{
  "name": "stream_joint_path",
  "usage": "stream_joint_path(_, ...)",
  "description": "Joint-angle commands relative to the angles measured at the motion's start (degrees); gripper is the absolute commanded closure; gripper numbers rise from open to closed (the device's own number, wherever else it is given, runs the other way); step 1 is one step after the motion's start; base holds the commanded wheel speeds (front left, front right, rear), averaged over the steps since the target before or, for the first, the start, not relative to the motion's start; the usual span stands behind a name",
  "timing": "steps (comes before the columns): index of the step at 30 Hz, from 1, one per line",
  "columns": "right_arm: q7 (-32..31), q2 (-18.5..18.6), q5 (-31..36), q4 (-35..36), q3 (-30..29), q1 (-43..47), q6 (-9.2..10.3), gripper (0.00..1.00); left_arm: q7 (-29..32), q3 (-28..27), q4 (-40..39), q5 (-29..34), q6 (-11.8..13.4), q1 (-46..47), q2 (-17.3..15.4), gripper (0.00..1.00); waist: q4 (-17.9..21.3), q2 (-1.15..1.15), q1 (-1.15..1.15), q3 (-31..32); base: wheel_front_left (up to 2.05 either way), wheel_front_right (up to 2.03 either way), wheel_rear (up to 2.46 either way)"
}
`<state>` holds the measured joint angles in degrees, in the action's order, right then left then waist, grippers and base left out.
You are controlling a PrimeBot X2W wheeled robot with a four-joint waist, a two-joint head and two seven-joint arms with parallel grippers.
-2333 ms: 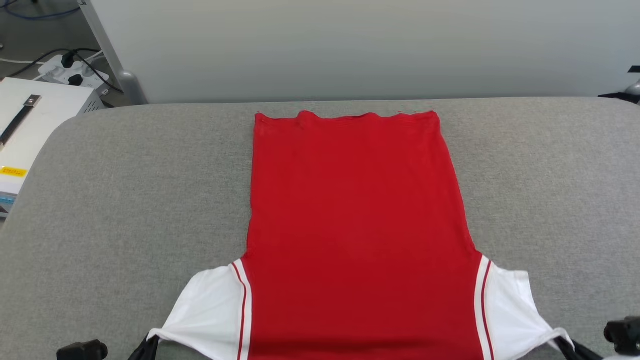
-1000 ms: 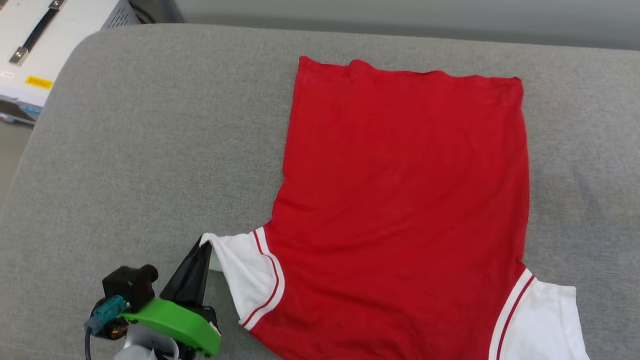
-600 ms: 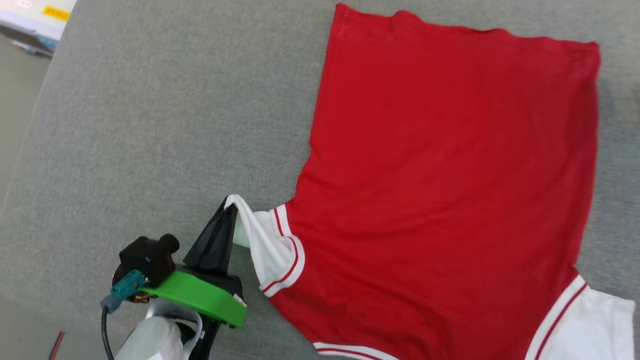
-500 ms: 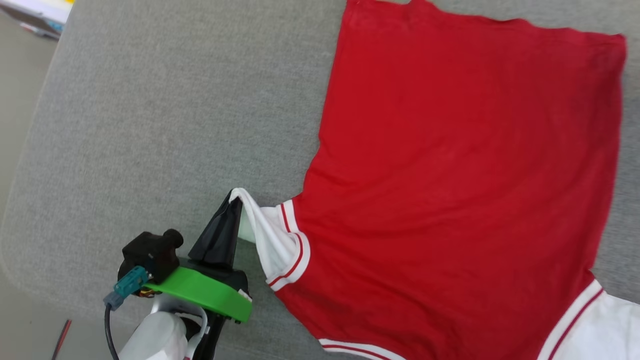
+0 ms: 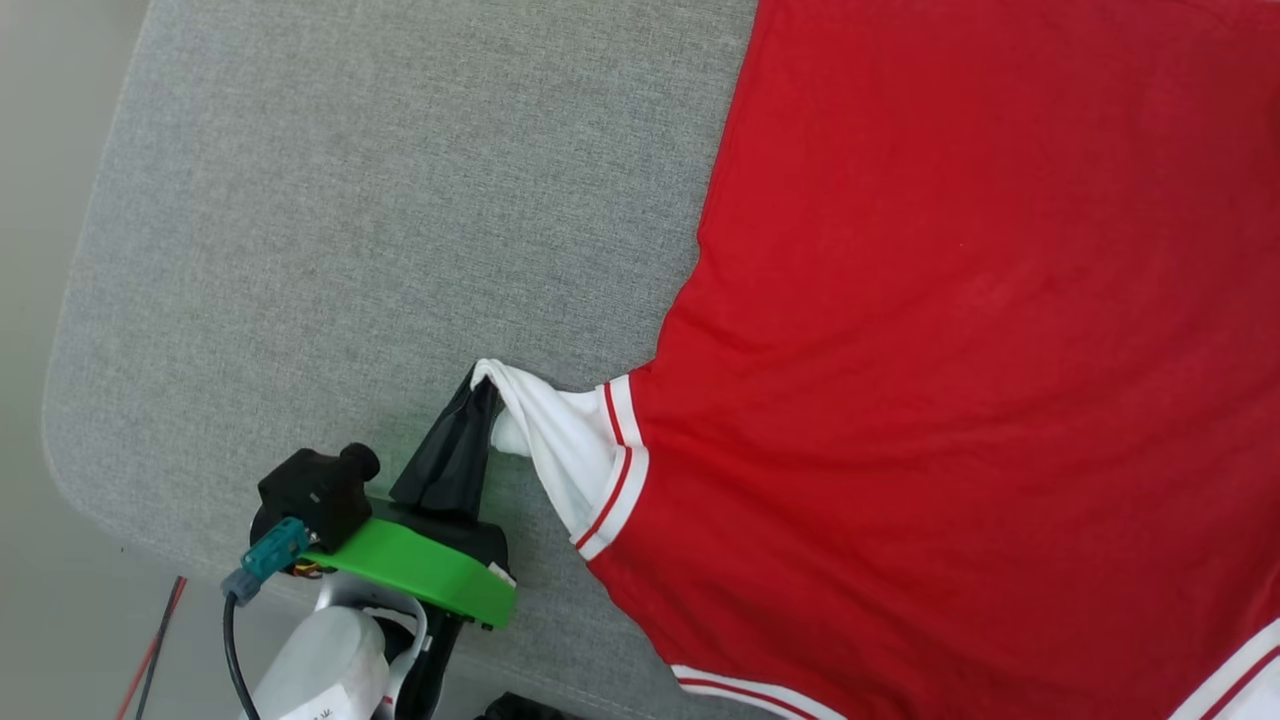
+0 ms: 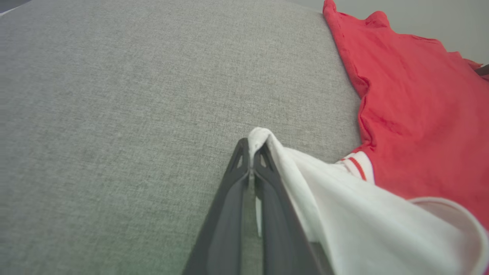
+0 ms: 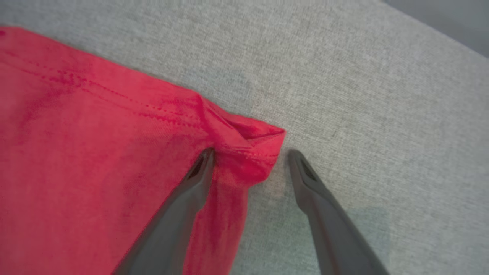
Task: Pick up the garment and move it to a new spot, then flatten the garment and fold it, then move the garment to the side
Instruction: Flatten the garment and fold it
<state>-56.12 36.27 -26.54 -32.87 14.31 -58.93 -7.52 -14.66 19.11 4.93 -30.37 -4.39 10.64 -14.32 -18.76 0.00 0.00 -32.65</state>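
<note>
The garment (image 5: 950,350) is red with white sleeves and lies spread over the grey table (image 5: 350,220). My left gripper (image 5: 486,384) is shut on the tip of its left white sleeve (image 5: 560,440), which is drawn up into a peak. In the left wrist view the left gripper (image 6: 250,147) pinches that white sleeve (image 6: 344,214), with the garment's red body (image 6: 420,114) off to the right. In the right wrist view my right gripper (image 7: 250,154) stands open over a red hem corner (image 7: 252,137) of the garment, one finger on the cloth and the other on the bare table (image 7: 382,114).
The table's rounded left edge (image 5: 70,400) drops to pale floor. A red and black cable (image 5: 150,640) lies on the floor at the lower left. Bare grey table spreads left of the garment.
The head camera has swung down and to the left, so the whole picture shifted. My left gripper keeps its hold on the left sleeve. The right sleeve, held earlier, lies free.
</note>
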Motion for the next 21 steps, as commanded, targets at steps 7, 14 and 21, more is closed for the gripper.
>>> stream_joint_path(7, 5.88, -1.03, -2.61, -1.9, 2.84, 1.48, 0.03, 1.0, -0.33, -2.91, 2.2, 1.19, -1.3, 0.1, 0.66, 1.0, 2.39, 0.0, 0.0, 3.69, 0.0, 0.0, 0.0)
stream_joint_path(14, 13.55, 3.89, -6.34, 3.28, 8.56, 3.52, 0.03, 1.0, -0.33, -5.05, 3.27, 2.15, -1.69, -2.97, 0.51, 1.0, 4.66, 0.0, 0.0, 10.1, 0.0, 0.0, 0.0)
stream_joint_path(21, 20.21, 10.49, -12.49, 13.02, 10.43, 12.92, 0.03, 1.0, -0.33, -6.92, 3.81, 2.41, -1.11, -7.45, -0.37, 1.0, 8.39, 0.0, 0.0, 15.95, 0.0, 0.0, 0.0)
